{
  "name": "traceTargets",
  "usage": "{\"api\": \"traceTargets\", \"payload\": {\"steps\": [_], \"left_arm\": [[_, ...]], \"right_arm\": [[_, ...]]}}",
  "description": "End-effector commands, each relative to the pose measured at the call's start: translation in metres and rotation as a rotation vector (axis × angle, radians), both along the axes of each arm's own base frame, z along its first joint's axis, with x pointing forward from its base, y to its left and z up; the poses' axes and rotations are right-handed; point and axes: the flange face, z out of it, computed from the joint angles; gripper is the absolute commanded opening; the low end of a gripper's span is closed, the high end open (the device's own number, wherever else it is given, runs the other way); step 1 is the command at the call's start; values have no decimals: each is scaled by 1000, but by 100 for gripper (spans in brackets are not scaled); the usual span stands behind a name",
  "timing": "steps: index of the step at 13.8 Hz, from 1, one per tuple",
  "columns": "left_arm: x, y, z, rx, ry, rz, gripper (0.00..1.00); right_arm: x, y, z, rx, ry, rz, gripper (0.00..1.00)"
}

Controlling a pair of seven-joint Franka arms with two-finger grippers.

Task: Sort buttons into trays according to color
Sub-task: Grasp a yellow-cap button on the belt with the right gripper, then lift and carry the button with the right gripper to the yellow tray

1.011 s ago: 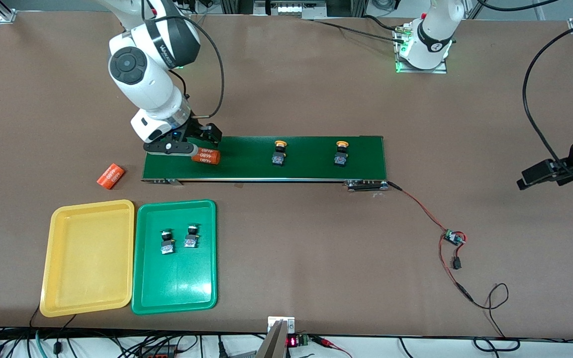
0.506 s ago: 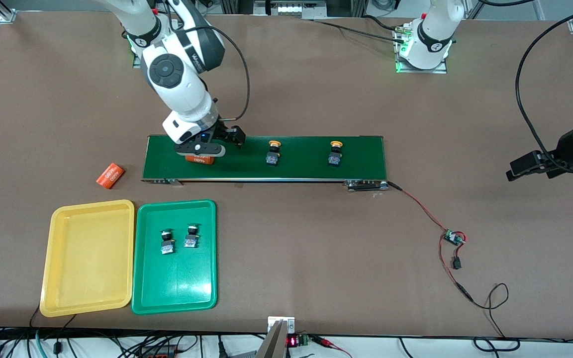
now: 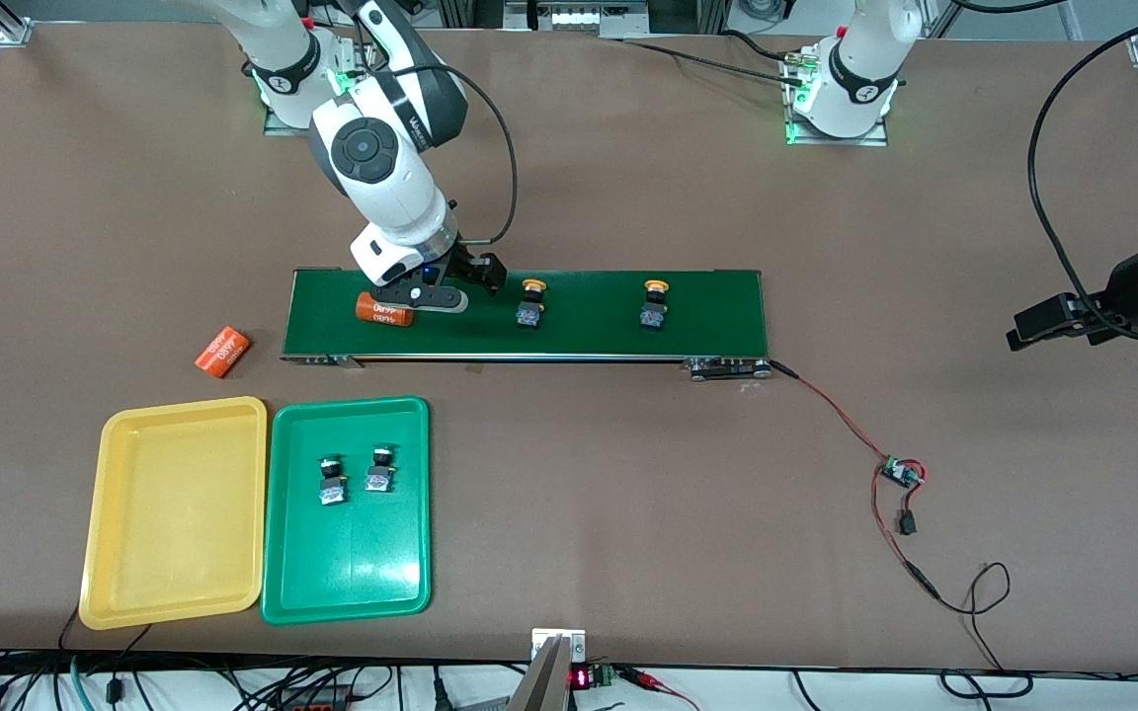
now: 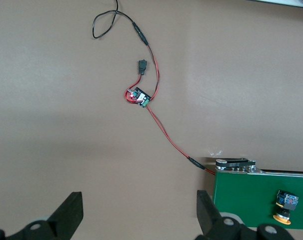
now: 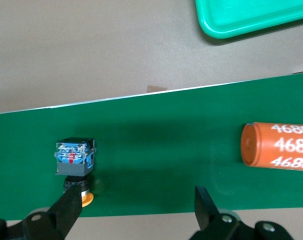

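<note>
Two yellow-capped buttons (image 3: 530, 304) (image 3: 654, 304) stand on the dark-green conveyor belt (image 3: 589, 336). My right gripper (image 3: 460, 286) hangs open over the belt between the nearer of these buttons (image 5: 75, 162) and an orange cylinder (image 3: 383, 309). In the right wrist view the right gripper (image 5: 136, 210) is empty, and one of its fingers (image 5: 66, 212) is beside the button's yellow cap. Two green-capped buttons (image 3: 332, 484) (image 3: 379, 472) lie in the green tray (image 3: 352, 583). The yellow tray (image 3: 174, 553) beside it holds nothing. My left gripper (image 3: 1058, 326) (image 4: 139, 210) waits open over bare table off the belt's end.
A second orange cylinder (image 3: 222, 352) lies on the table off the belt's end nearest the right arm. Red and black wires with a small circuit board (image 3: 900, 472) (image 4: 139, 96) run from the belt's other end toward the front camera.
My right gripper has moved along the belt from the orange cylinder toward the yellow-capped buttons. The cylinder and both buttons have drifted along the belt toward the right arm's end.
</note>
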Motion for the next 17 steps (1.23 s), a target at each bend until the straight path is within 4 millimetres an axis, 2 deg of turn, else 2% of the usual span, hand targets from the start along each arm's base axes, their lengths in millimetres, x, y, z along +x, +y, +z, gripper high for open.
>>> {"api": "traceTargets", "payload": {"steps": [1,3,4,7,10,12,17], "left_arm": [[-4,-3,15,48,-12,-31,100],[-3,2,44,61,-67,-28,100],[-3,1,49,60,-81,-31,100],[-6,-2,52,55,-77,-33,100],[-19,5,53,52,-20,-32,100],[-20,7,54,55,-18,-29,100],[-22,6,59,59,-26,-32,100]], "right_arm": [[-1,20,-7,1,2,-13,100],[-1,25,-15,-21,-5,23,100],[-1,24,-18,-40,-13,46,100],[-2,25,-23,-59,-19,69,100],[-3,26,-29,-65,-12,70,100],[-2,27,-31,-66,-11,68,100],[3,32,-49,-74,6,69,100]]}}
